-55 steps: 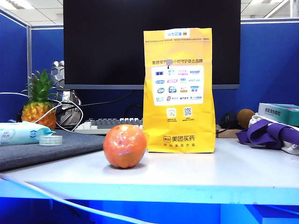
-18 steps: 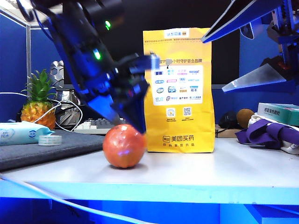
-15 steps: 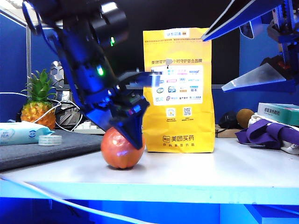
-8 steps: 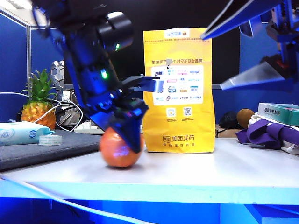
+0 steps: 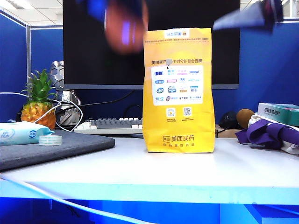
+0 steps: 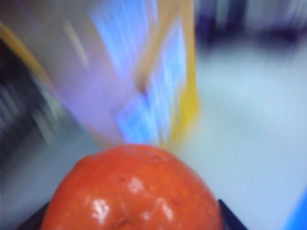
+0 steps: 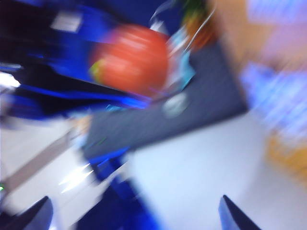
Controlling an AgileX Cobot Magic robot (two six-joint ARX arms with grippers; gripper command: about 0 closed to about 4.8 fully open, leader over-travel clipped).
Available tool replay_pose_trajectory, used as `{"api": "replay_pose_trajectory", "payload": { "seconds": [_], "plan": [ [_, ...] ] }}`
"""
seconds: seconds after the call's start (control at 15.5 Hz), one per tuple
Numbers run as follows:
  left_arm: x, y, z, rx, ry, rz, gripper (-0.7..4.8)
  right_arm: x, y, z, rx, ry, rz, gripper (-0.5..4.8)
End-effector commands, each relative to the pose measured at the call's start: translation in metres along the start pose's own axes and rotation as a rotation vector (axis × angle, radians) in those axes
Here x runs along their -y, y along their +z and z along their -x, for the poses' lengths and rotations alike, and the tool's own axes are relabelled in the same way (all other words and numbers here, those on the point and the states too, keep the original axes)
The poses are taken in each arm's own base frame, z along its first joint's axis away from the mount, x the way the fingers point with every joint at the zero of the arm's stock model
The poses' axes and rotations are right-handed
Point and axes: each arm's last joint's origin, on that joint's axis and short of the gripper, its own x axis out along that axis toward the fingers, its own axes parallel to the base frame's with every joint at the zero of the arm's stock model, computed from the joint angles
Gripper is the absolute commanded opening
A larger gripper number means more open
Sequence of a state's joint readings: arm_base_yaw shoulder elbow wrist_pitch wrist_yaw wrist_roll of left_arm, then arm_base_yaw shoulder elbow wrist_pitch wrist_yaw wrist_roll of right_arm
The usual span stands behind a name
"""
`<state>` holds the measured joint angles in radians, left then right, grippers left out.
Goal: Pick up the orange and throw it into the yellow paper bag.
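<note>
The orange (image 5: 124, 25) is a motion-blurred reddish ball in the air, level with the top left corner of the yellow paper bag (image 5: 178, 91), which stands upright on the white table. My left gripper (image 6: 132, 221) is shut on the orange (image 6: 132, 189); a dark fingertip (image 6: 229, 218) shows on either side of it. The bag (image 6: 168, 91) is a yellow blur beyond. My right gripper (image 7: 136, 215) is open and empty, high at the upper right of the exterior view (image 5: 245, 18). Its camera sees the held orange (image 7: 129, 60).
A pineapple (image 5: 39, 105), a wipes pack (image 5: 18, 133) and a tape roll (image 5: 50, 140) sit on or by the dark mat (image 5: 70, 147) at the left. A keyboard (image 5: 110, 123) lies behind. Purple cloth (image 5: 268, 133), a brown ball (image 5: 245, 117) and a box (image 5: 280, 112) are at the right.
My left gripper closed on the orange on the table and lifted it fast to the height of the bag's top. The right gripper rose a little at the upper right.
</note>
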<state>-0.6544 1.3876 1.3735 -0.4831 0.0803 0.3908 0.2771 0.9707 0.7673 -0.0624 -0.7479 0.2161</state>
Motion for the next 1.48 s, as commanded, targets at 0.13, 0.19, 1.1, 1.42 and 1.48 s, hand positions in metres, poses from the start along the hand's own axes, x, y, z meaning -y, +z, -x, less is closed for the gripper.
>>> {"api": "replay_pose_trajectory", "payload": {
  "seconds": [0.13, 0.19, 1.1, 1.42, 1.48],
  "plan": [
    [-0.016, 0.039, 0.024, 0.46, 0.048, -0.154, 2.09, -0.027, 0.043, 0.026, 0.206, -0.184, 0.293, 4.79],
    [-0.019, 0.041, 0.019, 0.514, 0.022, -0.168, 2.09, -0.033, 0.049, 0.031, 0.236, -0.188, 0.313, 4.79],
    [-0.066, 0.044, -0.091, 0.588, -0.071, 0.034, 4.79, -0.062, 0.049, 0.062, 0.284, -0.199, 0.387, 4.79],
    [-0.045, 0.053, 0.069, 0.327, -0.004, -0.189, 4.79, -0.068, 0.046, 0.103, 0.377, -0.503, 0.448, 4.79],
    [-0.038, 0.048, 0.104, 0.278, 0.029, -0.191, 4.79, -0.073, 0.044, 0.115, 0.423, -0.592, 0.461, 4.79]
  ]
}}
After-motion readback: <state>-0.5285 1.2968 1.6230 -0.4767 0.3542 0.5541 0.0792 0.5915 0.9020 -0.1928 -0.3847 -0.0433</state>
